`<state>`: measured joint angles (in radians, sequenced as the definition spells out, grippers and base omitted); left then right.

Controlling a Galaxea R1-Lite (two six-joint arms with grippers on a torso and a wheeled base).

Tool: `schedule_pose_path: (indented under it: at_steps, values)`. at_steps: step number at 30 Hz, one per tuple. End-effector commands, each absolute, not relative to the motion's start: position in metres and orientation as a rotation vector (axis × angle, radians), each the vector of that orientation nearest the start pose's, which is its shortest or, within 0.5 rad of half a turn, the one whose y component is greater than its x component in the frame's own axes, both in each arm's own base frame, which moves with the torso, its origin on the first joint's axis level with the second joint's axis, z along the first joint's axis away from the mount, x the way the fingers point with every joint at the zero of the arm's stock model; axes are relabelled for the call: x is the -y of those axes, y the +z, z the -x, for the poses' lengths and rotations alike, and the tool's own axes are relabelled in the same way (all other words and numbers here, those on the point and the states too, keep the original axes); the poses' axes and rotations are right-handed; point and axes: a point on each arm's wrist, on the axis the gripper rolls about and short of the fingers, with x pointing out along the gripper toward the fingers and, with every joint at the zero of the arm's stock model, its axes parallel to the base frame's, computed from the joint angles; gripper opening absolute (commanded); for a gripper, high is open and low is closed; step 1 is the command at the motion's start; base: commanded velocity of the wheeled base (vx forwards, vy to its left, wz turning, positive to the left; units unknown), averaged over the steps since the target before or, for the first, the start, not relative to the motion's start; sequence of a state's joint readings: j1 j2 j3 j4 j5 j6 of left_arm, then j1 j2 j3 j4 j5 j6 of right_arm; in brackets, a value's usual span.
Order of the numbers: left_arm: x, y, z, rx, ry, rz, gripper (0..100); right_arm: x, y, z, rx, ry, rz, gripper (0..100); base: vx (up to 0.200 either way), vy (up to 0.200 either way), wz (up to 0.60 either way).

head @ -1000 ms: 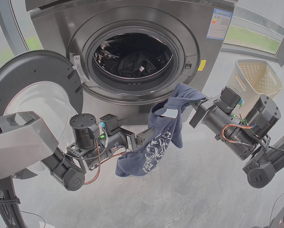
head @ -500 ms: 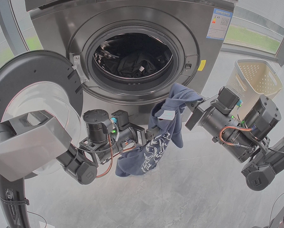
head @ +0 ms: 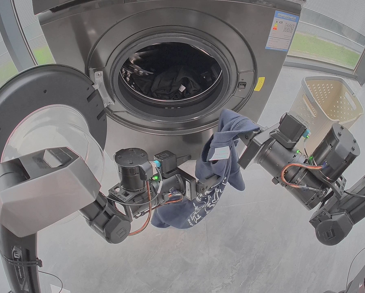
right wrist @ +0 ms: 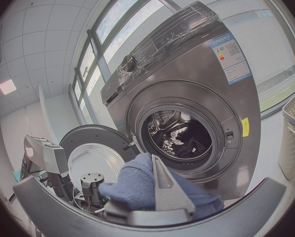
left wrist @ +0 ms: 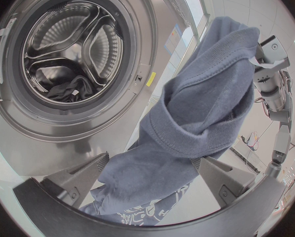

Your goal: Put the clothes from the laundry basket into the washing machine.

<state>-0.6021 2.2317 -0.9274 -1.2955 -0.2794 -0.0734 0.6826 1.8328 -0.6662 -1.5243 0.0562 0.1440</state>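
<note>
Pinching the shirt (head: 227,169) by its top fold, our right gripper (head: 247,132) has its fingers closed tight on the cloth, so it hangs free above the floor. Our left gripper (left wrist: 149,159) has its fingers spread wide on either side of the hanging middle, gripping nothing, likely to gather the bulk. We hold the shirt just below the washing machine (head: 170,74) opening, with the laundry basket (head: 333,98) to the right.

T-shirt (head: 225,169): navy, white print, bunched, hanging in mid-air just below the washing machine (head: 68,41) opening. Dark garment (head: 170,82): crumpled in the drum. Laundry basket (head: 333,98): beige, perforated, upright, right of the machine.
</note>
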Motion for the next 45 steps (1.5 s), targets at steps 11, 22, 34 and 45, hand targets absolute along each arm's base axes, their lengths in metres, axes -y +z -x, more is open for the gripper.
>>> schedule_pose_path:
  at_steps: [11, 22, 34, 45]
  values:
    - [0.247, 0.086, -0.342, 0.027, -0.891, 0.065, 0, -0.199, 0.190, -0.243, 0.281, 0.754, -0.246, 0, 0.000, 0.000, 0.00]
    - [0.213, 0.121, -0.335, 0.075, -0.757, 0.074, 0, -0.183, 0.185, -0.258, 0.271, 0.681, -0.232, 0, 0.000, 0.000, 0.00]
    - [0.169, 0.160, -0.279, 0.088, -0.636, 0.080, 0, -0.178, 0.185, -0.265, 0.273, 0.620, -0.234, 0, 0.000, 0.000, 0.00]
    - [0.188, 0.120, -0.257, -0.060, -0.719, 0.045, 100, -0.182, 0.191, -0.265, 0.299, 0.634, -0.248, 0, 0.000, 0.000, 0.00]
